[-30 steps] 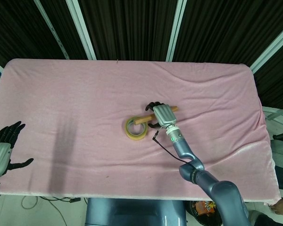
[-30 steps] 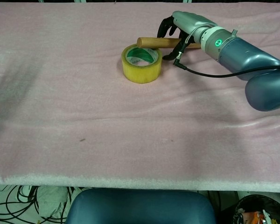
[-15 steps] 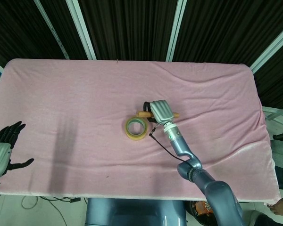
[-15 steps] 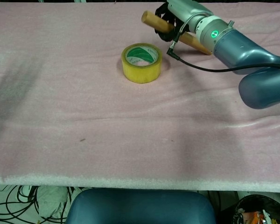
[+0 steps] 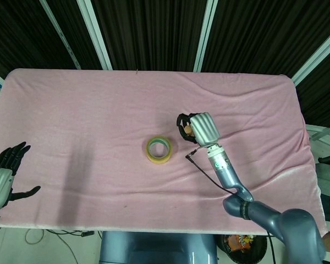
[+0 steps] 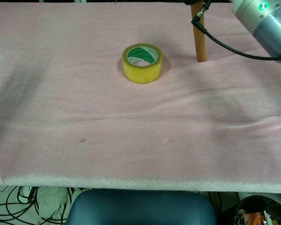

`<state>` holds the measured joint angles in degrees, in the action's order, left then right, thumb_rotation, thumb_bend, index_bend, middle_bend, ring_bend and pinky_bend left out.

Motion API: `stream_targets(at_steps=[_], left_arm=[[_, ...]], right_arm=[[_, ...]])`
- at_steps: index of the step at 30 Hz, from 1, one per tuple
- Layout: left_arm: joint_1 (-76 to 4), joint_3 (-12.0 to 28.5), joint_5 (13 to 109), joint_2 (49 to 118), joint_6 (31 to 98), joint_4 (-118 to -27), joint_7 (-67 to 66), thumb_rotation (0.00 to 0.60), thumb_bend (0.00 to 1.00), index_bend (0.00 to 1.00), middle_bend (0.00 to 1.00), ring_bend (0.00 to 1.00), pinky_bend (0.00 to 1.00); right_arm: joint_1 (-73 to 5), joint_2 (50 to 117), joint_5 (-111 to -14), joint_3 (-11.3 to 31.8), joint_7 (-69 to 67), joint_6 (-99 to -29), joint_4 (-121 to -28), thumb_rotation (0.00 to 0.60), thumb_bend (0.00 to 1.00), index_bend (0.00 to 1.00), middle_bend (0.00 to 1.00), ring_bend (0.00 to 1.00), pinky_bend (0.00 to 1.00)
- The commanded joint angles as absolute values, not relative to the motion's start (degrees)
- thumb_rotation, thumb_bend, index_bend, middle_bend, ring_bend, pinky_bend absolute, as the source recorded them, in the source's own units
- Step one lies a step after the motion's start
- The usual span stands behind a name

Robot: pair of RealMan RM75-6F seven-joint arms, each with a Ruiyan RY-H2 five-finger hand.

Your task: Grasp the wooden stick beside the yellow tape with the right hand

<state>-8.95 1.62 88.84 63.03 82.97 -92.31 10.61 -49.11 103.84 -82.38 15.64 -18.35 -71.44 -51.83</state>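
Observation:
The yellow tape roll [image 5: 159,149] lies flat on the pink cloth near the table's middle, also plain in the chest view [image 6: 142,63]. My right hand [image 5: 201,127] is raised to the right of the roll and grips the wooden stick [image 5: 186,130], whose top end peeks out between the fingers. In the chest view the stick [image 6: 199,35] hangs upright, its lower end close to the cloth, right of the roll and apart from it; the hand itself is cut off by the top edge there. My left hand [image 5: 3,176] stays at the front left corner, fingers spread and holding nothing.
The pink cloth [image 5: 99,110] covers the whole table. A black cable [image 6: 225,44] runs from the right wrist along the silver forearm [image 6: 269,21]. Dark slatted panels stand behind the far edge. My own blue body sits below the front edge.
The right hand has lifted the stick from where its left end overlapped the tape, swung it from lying flat to upright, and moved it right, away from the roll. The left hand has stayed put.

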Motion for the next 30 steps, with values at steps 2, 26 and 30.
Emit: stream_targets(at_steps=[2, 26, 30], left_arm=[[-8.7, 1.5, 89.5, 63.3, 83.7, -92.1, 10.4, 0.6, 0.0, 0.0, 0.0, 0.0, 0.0], [-8.2, 1.4, 90.8, 64.0, 85.6, -91.3, 10.5, 0.6, 0.0, 0.0, 0.0, 0.0, 0.0], [-8.1, 1.4, 90.7, 64.0, 85.8, -91.4, 10.2, 0.6, 0.0, 0.0, 0.0, 0.0, 0.0]], right_arm=[[-38.8, 90.0, -82.2, 11.5, -8.7, -77.3, -74.0, 0.6, 1.0, 0.77, 0.83, 0.9, 0.94], [-31.5, 78.7, -85.3, 12.0, -3.4, -84.6, -94.2, 0.6, 1.0, 0.77, 0.86, 0.94, 0.97], [-30.9, 78.3, -86.0, 11.8, -3.3, -85.0, -95.7, 0.6, 1.0, 0.77, 0.86, 0.94, 0.97]])
